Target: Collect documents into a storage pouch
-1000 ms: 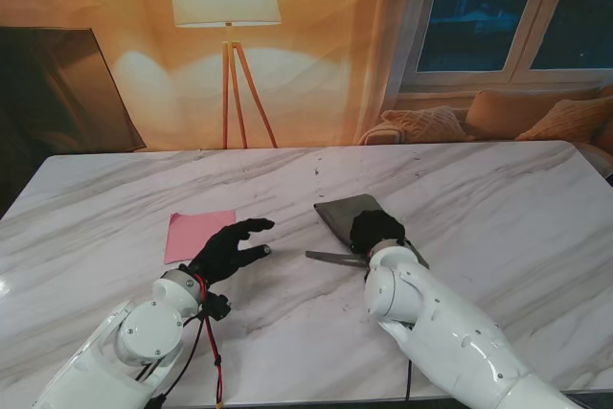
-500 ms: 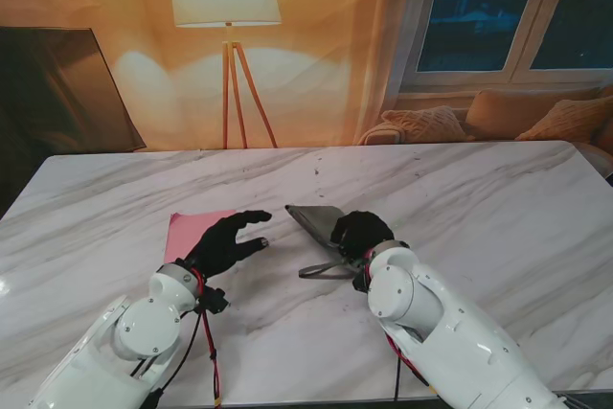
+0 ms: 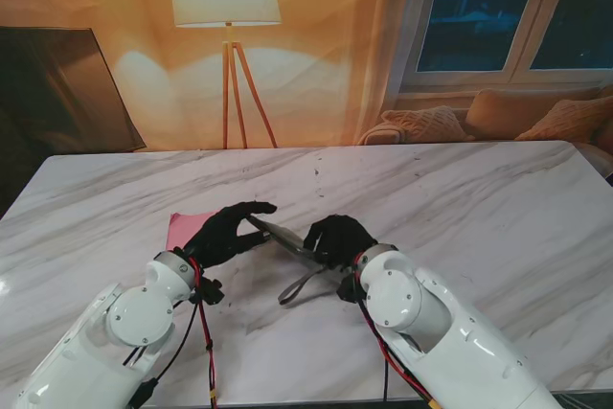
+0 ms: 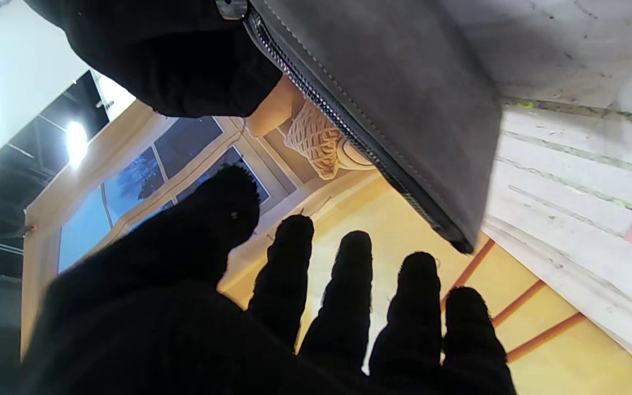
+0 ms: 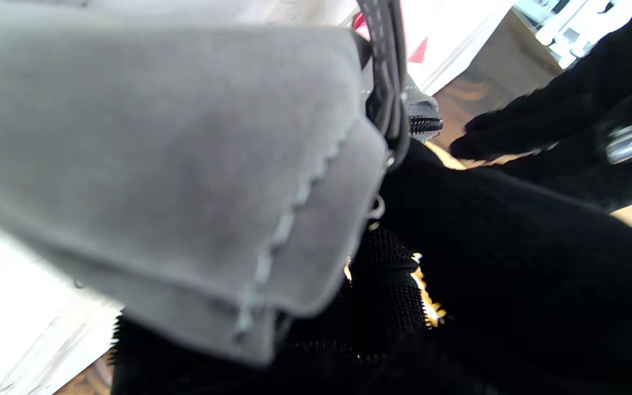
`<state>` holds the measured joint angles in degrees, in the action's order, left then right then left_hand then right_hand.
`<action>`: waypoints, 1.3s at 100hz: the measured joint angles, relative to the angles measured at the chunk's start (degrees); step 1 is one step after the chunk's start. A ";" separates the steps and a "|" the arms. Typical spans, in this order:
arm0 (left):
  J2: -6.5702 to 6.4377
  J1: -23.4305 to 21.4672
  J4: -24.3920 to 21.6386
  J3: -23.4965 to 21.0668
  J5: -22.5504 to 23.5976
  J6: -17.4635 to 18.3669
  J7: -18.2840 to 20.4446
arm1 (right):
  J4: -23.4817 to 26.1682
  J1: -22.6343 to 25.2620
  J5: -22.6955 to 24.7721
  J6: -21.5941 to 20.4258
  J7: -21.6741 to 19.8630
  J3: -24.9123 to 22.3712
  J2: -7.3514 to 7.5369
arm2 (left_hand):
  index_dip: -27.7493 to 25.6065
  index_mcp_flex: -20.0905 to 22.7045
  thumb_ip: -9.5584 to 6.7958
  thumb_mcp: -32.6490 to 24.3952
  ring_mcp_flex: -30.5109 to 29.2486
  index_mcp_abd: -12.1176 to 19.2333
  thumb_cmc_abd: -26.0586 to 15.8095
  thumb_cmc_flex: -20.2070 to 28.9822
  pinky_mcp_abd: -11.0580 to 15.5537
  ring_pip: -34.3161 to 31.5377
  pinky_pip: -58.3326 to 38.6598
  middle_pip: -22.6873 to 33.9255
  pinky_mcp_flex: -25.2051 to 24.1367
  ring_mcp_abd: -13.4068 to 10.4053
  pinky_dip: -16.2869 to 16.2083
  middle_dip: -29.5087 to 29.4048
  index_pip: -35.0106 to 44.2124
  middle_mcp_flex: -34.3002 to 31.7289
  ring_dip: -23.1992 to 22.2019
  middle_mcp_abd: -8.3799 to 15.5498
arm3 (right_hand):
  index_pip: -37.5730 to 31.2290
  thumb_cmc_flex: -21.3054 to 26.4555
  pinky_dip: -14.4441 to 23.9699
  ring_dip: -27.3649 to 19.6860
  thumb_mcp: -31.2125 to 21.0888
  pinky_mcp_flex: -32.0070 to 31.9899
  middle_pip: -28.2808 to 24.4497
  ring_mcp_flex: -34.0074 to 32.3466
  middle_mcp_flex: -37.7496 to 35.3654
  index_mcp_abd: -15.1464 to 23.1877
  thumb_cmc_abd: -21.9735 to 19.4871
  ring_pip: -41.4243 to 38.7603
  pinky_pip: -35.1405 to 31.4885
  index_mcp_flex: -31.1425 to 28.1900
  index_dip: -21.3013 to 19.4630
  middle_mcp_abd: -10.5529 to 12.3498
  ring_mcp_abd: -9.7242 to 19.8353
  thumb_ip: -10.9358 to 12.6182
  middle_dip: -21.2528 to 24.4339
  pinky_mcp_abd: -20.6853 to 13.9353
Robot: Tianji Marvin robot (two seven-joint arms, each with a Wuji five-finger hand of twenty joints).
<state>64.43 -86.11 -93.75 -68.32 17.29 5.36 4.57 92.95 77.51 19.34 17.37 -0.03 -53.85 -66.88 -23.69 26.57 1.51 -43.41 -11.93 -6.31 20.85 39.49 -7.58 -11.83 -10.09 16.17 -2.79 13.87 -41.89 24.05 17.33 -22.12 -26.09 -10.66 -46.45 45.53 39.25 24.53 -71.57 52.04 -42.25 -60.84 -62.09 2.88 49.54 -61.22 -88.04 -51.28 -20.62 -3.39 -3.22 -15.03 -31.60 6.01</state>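
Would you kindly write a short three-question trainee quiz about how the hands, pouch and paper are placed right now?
1. True or false: the grey suede zip pouch lies flat on the white marble table.
2. Which hand grips the pouch? A) left hand B) right hand
3. Fill in: the pink paper sheet lies partly hidden behind the ___ hand.

Key: 1 false, it is held tilted off the table; 2 B; 3 left.

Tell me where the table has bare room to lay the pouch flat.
The white marble table is bare to the right of the right hand, out to its right edge, and across the far strip by the window. It is crowded at centre left: the grey suede zip pouch, the left hand and the pink paper sheet bunch together.
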 measured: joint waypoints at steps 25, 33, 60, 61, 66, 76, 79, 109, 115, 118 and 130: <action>-1.10 2.01 -1.03 -0.77 0.94 0.02 4.93 | 3.54 1.59 -1.57 -2.26 -2.18 -0.45 0.79 | 0.01 0.00 0.00 0.00 0.00 0.00 0.00 0.00 0.02 0.00 1.55 0.00 -0.59 -0.01 3.82 -0.03 0.00 0.00 0.54 0.00 | 0.00 0.00 0.01 0.46 -0.01 0.00 0.72 0.02 0.00 -0.01 -0.54 0.00 -0.01 0.00 0.00 -0.12 -0.07 0.00 -0.59 0.00; -1.61 2.30 -1.75 -1.54 1.20 -0.18 8.94 | 3.90 1.99 -1.51 -3.04 -2.21 -0.42 0.88 | 0.01 0.00 0.00 0.00 0.00 0.00 0.00 -0.05 0.02 0.10 2.20 0.00 -0.59 -0.03 5.88 -0.03 0.00 0.00 0.59 0.00 | 0.00 0.00 0.01 0.48 -0.01 0.00 0.73 0.04 0.02 -0.01 -0.56 0.00 -0.01 0.00 0.00 -0.13 -0.08 0.00 -0.61 0.00; -3.90 3.42 -2.58 -2.64 1.29 -1.84 17.66 | 3.81 2.01 -2.89 -2.88 -4.02 -0.24 1.03 | 0.01 0.00 0.00 3.57 0.00 0.00 -0.02 -0.28 0.03 0.64 3.41 -0.89 -0.59 -0.23 10.39 -0.04 -0.66 -0.08 0.59 0.00 | -0.01 0.00 0.01 0.53 -0.01 0.00 0.81 0.08 0.08 -0.02 -1.09 0.00 -0.01 0.00 -0.18 -0.22 -0.11 0.00 -1.26 0.00; -3.96 3.52 -2.56 -2.67 1.15 -1.95 18.20 | 3.80 1.98 -2.92 -2.83 -4.10 -0.24 1.04 | 0.01 0.00 0.00 3.79 0.00 0.00 -0.02 -0.29 0.03 0.65 3.46 -0.84 -0.59 -0.22 10.67 -0.04 -0.68 -0.08 0.59 0.00 | -0.01 0.00 0.01 0.53 -0.01 0.00 0.82 0.08 0.08 -0.02 -1.10 0.00 -0.01 0.00 -0.18 -0.22 -0.11 0.00 -1.28 0.00; -4.27 4.01 -2.43 -2.85 0.11 -2.44 21.08 | 3.69 1.85 -3.07 -2.55 -4.28 -0.22 1.07 | 0.01 0.00 0.00 4.35 -0.04 0.00 -0.03 -0.30 -0.30 0.62 3.76 -0.68 -0.59 -0.23 10.85 -0.04 -0.68 -0.10 0.59 0.00 | -0.10 0.00 0.01 0.53 -0.01 0.00 0.91 0.09 0.08 -0.02 -1.11 0.00 -0.02 0.00 -0.22 -0.23 -0.11 0.00 -1.32 0.00; -4.92 5.08 -1.88 -2.66 -0.73 -2.66 23.39 | 3.34 1.44 -3.71 -1.95 -4.51 -0.22 1.07 | 0.01 0.00 0.00 4.44 -0.20 0.02 2.00 -0.32 -0.69 -0.07 3.77 -0.65 -0.59 -0.23 10.95 -0.04 -0.66 -1.02 -0.60 0.00 | -0.65 0.00 0.01 0.53 -0.01 0.00 1.13 0.09 0.09 -0.02 -1.11 0.00 -0.02 0.00 -0.22 -0.25 -0.12 0.05 -1.45 0.00; -5.11 5.43 -1.68 -2.49 -0.61 -2.63 23.58 | 3.25 1.32 -4.06 -1.73 -4.61 -0.24 1.07 | 0.01 0.00 0.00 4.45 -1.63 0.02 2.18 -0.35 -0.86 -0.17 3.77 -0.65 -0.59 -0.23 10.95 -0.04 -0.66 -1.02 -0.84 0.00 | -0.67 0.00 0.01 0.53 -0.01 0.00 1.13 0.09 0.09 -0.02 -1.12 0.00 -0.02 0.00 -0.23 -0.26 -0.12 0.05 -1.53 0.00; -6.60 9.13 0.15 -0.52 -0.26 -1.71 28.80 | 3.12 0.42 -5.12 -0.87 -6.74 -1.26 1.35 | -0.08 0.00 1.27 -0.85 -2.94 0.13 4.67 -0.92 -1.50 -3.21 1.49 -0.57 -0.70 -0.23 9.45 -0.04 0.02 -1.02 -3.93 0.27 | -0.68 0.01 0.01 0.54 -0.01 -0.03 1.27 0.75 0.09 -0.02 -1.14 0.00 -0.02 0.00 -0.23 -0.27 -0.27 0.05 -1.66 0.00; -6.62 9.53 0.53 -0.04 -0.16 -1.70 28.67 | 2.98 0.28 -5.10 -0.78 -6.76 -1.29 1.40 | -0.20 0.00 1.44 -2.62 -3.27 0.16 5.31 -0.87 -2.08 -4.33 0.11 0.14 -1.24 -0.23 7.20 0.01 0.59 -1.07 -4.85 0.77 | -0.68 0.01 0.01 0.54 -0.01 -0.03 1.29 0.75 0.09 -0.02 -1.15 0.00 -0.02 0.00 -0.23 -0.35 -0.29 0.05 -1.66 0.00; -6.62 9.74 0.74 0.25 0.06 -1.68 28.54 | 2.91 0.21 -5.15 -0.63 -6.78 -1.29 1.40 | -0.25 0.83 1.51 -3.51 -3.29 0.16 5.63 -0.67 -2.27 -4.97 -0.38 0.99 -1.25 -0.23 6.32 0.62 0.92 -1.80 -5.21 0.82 | -0.68 0.01 0.01 0.55 -0.01 -0.03 1.33 0.75 0.10 -0.02 -1.15 0.00 -0.02 0.00 -0.24 -0.36 -0.36 0.05 -1.66 0.00; -6.61 10.55 1.78 1.74 0.83 -1.66 27.49 | 2.75 0.09 -5.89 -0.12 -6.79 -1.40 1.40 | -1.06 3.25 1.62 -7.10 -5.51 0.21 5.79 0.86 -4.40 -8.88 -1.79 2.77 -0.37 0.21 2.94 1.86 4.05 -3.20 -7.92 0.86 | -0.68 0.02 0.01 0.55 -0.01 -0.05 1.43 0.86 0.10 -0.02 -1.15 0.00 -0.03 0.00 -0.25 -0.39 -0.46 0.05 -1.68 0.00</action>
<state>57.81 -75.56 -91.96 -66.58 18.12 3.70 32.06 95.70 77.61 13.44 17.25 -6.82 -55.25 -65.48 -24.75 29.83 3.13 -50.51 -17.44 -6.10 26.64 40.35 -11.97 -20.71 -11.88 18.94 -3.16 14.07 -38.96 25.91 21.37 -25.33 -34.01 -9.81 -47.13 45.54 39.27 25.08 -71.58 51.98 -40.82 -59.98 -61.99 2.86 48.39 -61.22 -88.06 -51.28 -20.87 -3.77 -3.67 -14.98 -33.28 6.01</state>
